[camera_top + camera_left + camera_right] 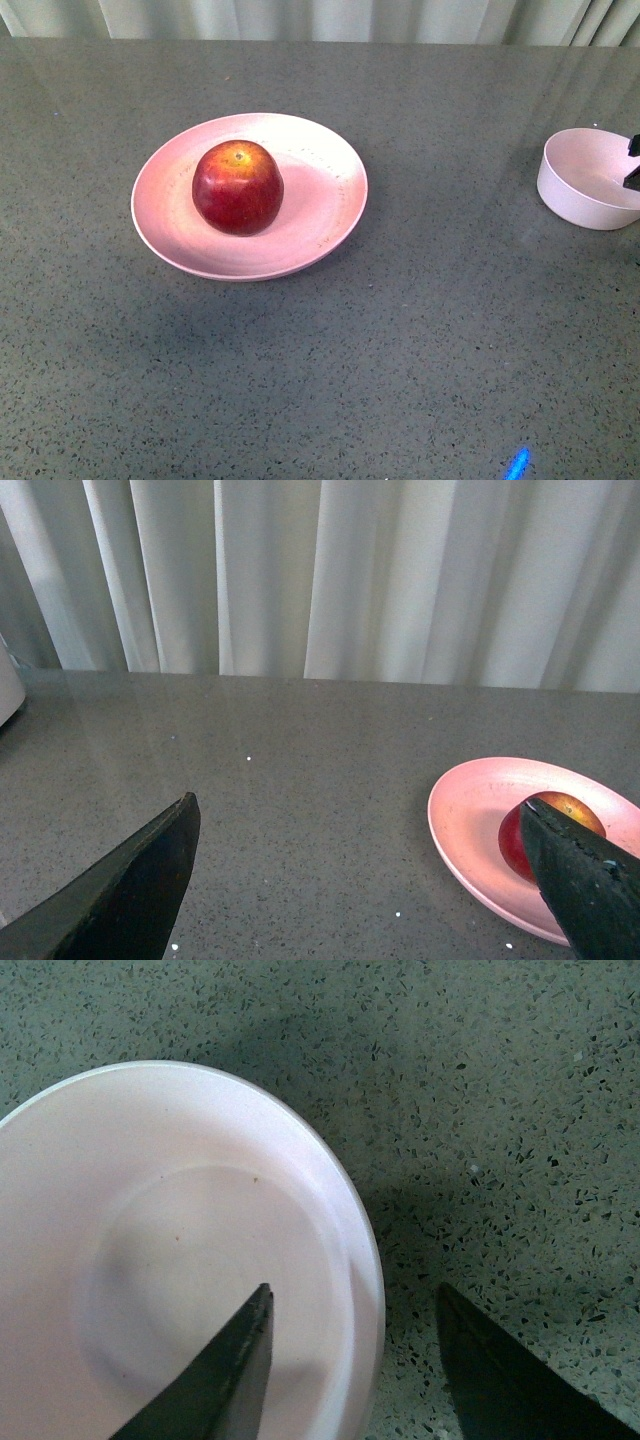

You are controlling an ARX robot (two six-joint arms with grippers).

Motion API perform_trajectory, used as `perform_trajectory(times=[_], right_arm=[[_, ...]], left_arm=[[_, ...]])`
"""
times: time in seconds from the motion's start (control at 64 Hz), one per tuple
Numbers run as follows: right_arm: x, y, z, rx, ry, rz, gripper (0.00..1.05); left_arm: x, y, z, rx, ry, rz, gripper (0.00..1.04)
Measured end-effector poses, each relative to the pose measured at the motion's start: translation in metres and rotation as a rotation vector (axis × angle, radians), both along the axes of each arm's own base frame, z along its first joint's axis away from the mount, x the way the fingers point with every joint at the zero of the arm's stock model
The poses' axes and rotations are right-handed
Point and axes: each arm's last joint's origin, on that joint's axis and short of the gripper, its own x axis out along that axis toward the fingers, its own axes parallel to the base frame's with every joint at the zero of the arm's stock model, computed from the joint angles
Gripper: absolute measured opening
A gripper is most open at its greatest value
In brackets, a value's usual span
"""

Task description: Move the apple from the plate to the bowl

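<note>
The apple [238, 187] sits stem-up on the plate [320, 215], a little off the plate's centre, with bare pink surface ringing it on all sides and most room on the side towards the bowl [580, 190]. From the left gripper [358, 810] the apple [565, 806] lies ahead and off to one side, partly hidden behind one finger [590, 890]; this gripper is spread wide and empty, above bare table [300, 780] short of the plate's rim [470, 820]. The right gripper [355, 1290] is well apart from the apple, with a broad stretch of clear table [450, 260] between plate and bowl. It hangs parted and empty at the bowl [180, 1210], straddling its rim: one finger [225, 1380] over the bowl's inside, the other [500, 1380] outside over the tabletop; whether either touches the rim cannot be told. The bowl stands at the far right edge of the front view. The table is grey speckled stone, glossy, with a small blue glint [517, 463] near its front edge. Pale pleated curtains [350, 570] hang behind its far edge.
</note>
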Motion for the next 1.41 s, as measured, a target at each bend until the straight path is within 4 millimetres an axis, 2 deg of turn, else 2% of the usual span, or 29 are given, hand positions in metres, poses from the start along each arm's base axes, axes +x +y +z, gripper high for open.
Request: perform_trajectory(times=[0.328,0.516,0.859,1.047,1.234,1.25,1.359,1.406], right_arm=[[0.006,0.005,0.004,0.047,-0.005,0.01,0.01],[0.011,0.028,0.009,0.075,-0.004,0.065,0.02],[0.024,0.099,0.02,0.109,-0.019,0.23,0.02],[0.026,0.116,0.008,0.103,0.035,0.252,0.02],[0.026,0.12,0.002,0.094,0.059,0.256,0.02],[0.026,0.121,0.003,0.093,0.057,0.258,0.02],[0.025,0.122,0.002,0.106,0.034,0.262,0.27],[0.024,0.121,0.003,0.11,0.021,0.258,0.34]], left_arm=[[0.0,0.0,0.0,0.0,0.0,0.0,0.96],[0.0,0.0,0.0,0.0,0.0,0.0,0.96],[0.0,0.0,0.0,0.0,0.0,0.0,0.96],[0.0,0.0,0.0,0.0,0.0,0.0,0.96],[0.0,0.0,0.0,0.0,0.0,0.0,0.96],[0.0,0.0,0.0,0.0,0.0,0.0,0.96],[0.0,0.0,0.0,0.0,0.0,0.0,0.96],[0.0,0.0,0.0,0.0,0.0,0.0,0.96]])
